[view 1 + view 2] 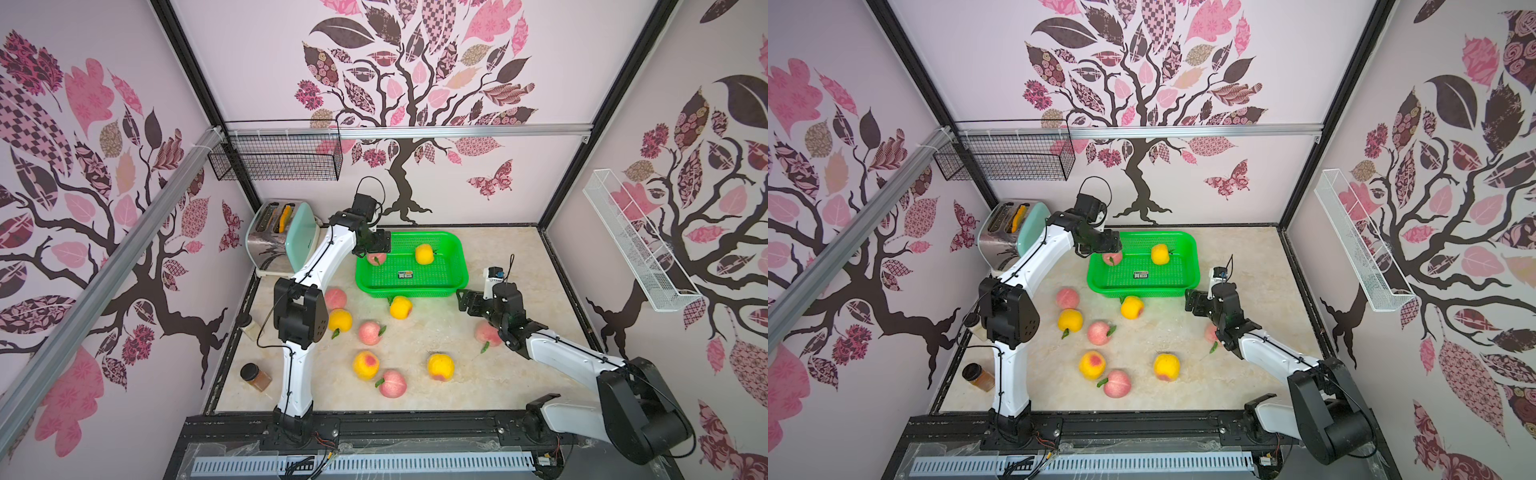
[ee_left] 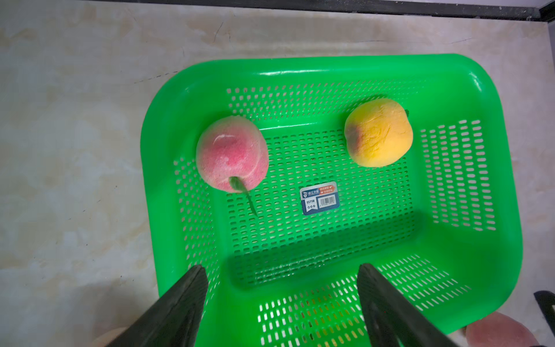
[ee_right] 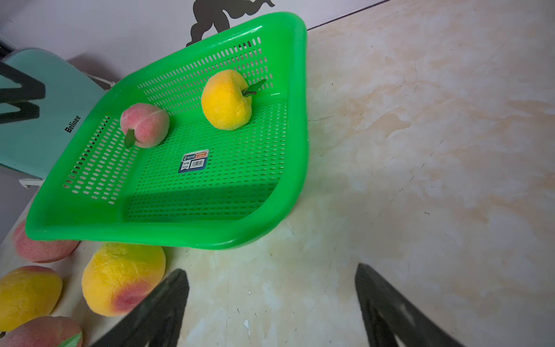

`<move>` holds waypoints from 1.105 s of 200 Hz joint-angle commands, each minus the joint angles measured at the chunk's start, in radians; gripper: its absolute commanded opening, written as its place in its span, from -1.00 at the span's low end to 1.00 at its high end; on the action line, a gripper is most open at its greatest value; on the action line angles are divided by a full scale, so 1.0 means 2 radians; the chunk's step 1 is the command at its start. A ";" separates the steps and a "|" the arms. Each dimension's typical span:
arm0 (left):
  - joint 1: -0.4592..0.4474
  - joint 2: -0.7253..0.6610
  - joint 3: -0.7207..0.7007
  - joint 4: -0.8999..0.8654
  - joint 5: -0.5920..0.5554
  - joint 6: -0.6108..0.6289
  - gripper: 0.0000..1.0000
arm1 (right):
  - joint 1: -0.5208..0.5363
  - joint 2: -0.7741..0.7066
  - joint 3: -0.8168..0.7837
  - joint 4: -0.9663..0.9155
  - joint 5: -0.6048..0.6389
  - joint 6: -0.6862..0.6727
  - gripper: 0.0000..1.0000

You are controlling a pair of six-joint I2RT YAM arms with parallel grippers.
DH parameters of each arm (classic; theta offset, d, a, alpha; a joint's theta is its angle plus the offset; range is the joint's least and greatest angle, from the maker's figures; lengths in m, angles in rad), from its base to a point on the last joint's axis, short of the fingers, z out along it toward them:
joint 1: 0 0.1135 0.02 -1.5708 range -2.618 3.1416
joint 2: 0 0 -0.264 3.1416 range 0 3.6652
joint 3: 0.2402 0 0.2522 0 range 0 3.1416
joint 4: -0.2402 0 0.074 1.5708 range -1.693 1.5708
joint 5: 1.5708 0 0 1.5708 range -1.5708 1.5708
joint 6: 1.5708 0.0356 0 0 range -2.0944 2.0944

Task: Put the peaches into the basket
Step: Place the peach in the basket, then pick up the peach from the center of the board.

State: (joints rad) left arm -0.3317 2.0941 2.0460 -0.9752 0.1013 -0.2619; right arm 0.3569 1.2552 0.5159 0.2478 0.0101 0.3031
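The green basket [image 1: 411,291] stands at the back of the table, holding a pink peach [image 2: 232,153] and a yellow peach [image 2: 378,132]. My left gripper [image 2: 282,270] hovers over the basket's left end, above the pink peach [image 1: 377,259]; it is open and empty. My right gripper [image 3: 271,270] is open over bare table by the basket's front right corner [image 3: 270,222]. Several peaches lie loose in front of the basket, among them a yellow one [image 1: 401,307] against its front wall and a pink one [image 1: 485,332] partly hidden under my right arm.
A toaster [image 1: 276,232] stands left of the basket. Two jars [image 1: 254,376] [image 1: 249,326] sit by the left wall. A black wire basket [image 1: 276,156] hangs on the back wall and a white wire rack [image 1: 636,241] on the right wall.
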 commanded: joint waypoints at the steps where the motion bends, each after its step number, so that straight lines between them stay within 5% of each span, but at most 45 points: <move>1: 0.010 -0.045 -0.046 0.002 -0.017 0.004 0.66 | 0.002 0.006 0.022 -0.002 0.005 0.000 0.79; 61: 0.073 -0.164 -0.225 0.048 0.004 0.019 0.66 | 0.001 0.007 0.023 -0.002 -0.001 0.003 0.79; 157: 0.078 -0.181 -0.277 -0.004 -0.094 0.049 0.67 | 0.002 0.011 0.021 0.003 -0.004 0.010 0.79; 221: 0.079 -0.167 -0.292 -0.006 -0.082 0.047 0.67 | 0.003 0.020 0.020 0.010 -0.008 0.016 0.79</move>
State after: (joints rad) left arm -0.1730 1.7439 1.4734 -0.9787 -0.0689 -0.1787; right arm 0.3569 1.2846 0.5163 0.2539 0.0002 0.3264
